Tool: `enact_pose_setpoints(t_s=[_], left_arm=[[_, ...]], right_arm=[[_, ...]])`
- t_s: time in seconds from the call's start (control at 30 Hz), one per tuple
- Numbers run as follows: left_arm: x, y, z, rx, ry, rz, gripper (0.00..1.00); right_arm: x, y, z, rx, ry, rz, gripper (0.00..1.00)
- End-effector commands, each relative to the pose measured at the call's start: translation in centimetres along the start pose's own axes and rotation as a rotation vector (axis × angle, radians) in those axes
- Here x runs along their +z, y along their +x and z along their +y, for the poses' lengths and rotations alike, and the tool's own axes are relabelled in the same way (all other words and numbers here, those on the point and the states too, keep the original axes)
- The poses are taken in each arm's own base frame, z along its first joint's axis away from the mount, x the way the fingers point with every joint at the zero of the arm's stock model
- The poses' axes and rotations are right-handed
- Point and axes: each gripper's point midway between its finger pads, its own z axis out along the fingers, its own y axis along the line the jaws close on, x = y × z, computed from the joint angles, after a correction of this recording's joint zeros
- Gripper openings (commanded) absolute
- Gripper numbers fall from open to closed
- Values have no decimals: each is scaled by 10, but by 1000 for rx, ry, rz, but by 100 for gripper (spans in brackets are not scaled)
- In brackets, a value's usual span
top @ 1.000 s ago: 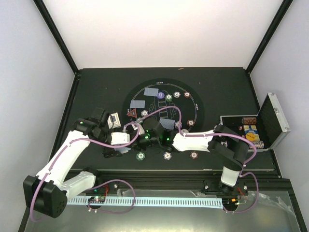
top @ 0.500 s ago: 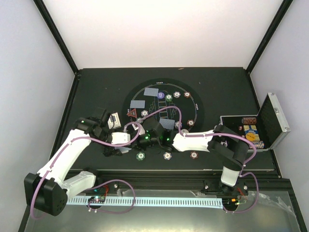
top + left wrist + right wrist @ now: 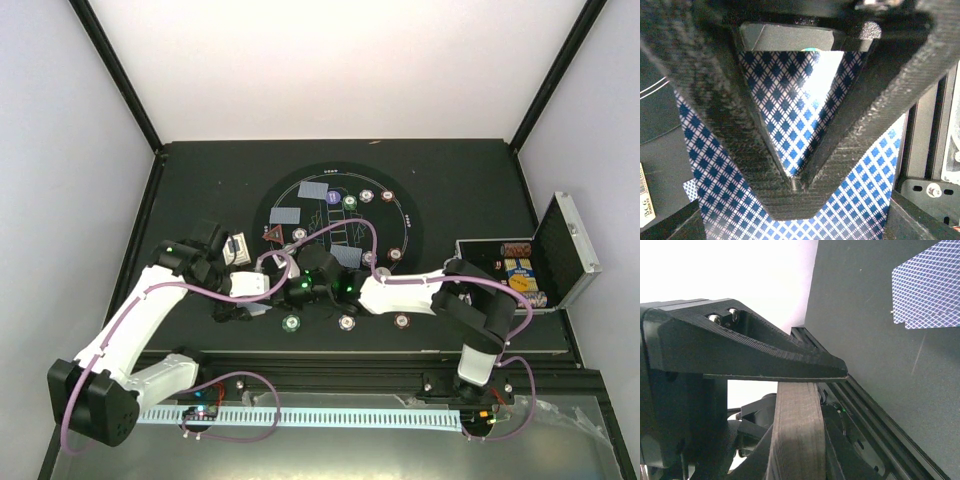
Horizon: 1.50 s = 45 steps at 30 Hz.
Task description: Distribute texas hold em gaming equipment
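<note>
1. Near the front of the black table (image 3: 200, 180), at the near edge of a round black mat with white lines (image 3: 390, 225), the left gripper (image 3: 797, 186) and the right gripper (image 3: 842, 376) are found tip to tip.
2. The left gripper's jaws are partly open. A deck of cards with a blue-and-white diamond back (image 3: 790, 100) is pinched between them.
3. The right gripper's jaws are seen nearly together, with a thin pale edge between them; whether anything is gripped cannot be told.
4. On the mat, three blue-backed cards (image 3: 313, 190) are laid face down. A small red triangle (image 3: 273, 234), a purple disc (image 3: 333, 199) and several striped chips (image 3: 368, 196) are spread among them.
5. Three striped chips in a row (image 3: 347, 322) are set on the table in front of the mat.
6. At the right edge, a silver-edged black case (image 3: 565, 250) is stood open, with chips and cards held inside.
</note>
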Motion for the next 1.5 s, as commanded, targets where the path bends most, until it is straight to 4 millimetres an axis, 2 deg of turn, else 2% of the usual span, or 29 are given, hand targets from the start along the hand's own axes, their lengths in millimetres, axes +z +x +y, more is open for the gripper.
enact_pose_setpoints(t_s=[0.0,0.23,0.3,0.5,0.63,0.87,1.0,1.07,1.13,1.17,1.23,1.33,1.47], left_arm=[[-18,-17,4,-1,-40,-55,2],[-17,-13,5,3,-55,-42,1],[-16,-12,5,5,-56,-37,2],[-13,-7,9,11,-72,-12,2],[-10,-3,10,12,-79,1,2],[-6,2,14,6,-93,24,2],[-4,5,16,2,-99,37,2],[-4,5,16,3,-102,38,2],[-3,5,16,1,-97,39,2],[-4,5,17,3,-98,39,2],[-3,5,17,-2,-94,41,2],[-3,4,18,-4,-89,41,2],[-4,4,18,-5,-90,43,2]], right_arm=[[-11,0,-34,23,107,-25,12],[-17,0,-13,-2,37,-16,40],[-19,-1,-9,-12,37,-13,43],[-28,-3,-8,-23,46,-27,43],[-34,-6,-5,-38,64,-35,39],[-43,-10,2,-48,62,-52,21],[-45,-9,3,-54,68,-50,20],[-45,-9,4,-53,62,-48,20],[-43,-8,9,-55,42,-39,30],[-42,-7,11,-56,38,-34,38],[-38,-6,15,-58,30,-24,43],[-30,-4,15,-57,27,-7,44],[-22,-4,10,-46,32,8,39]])
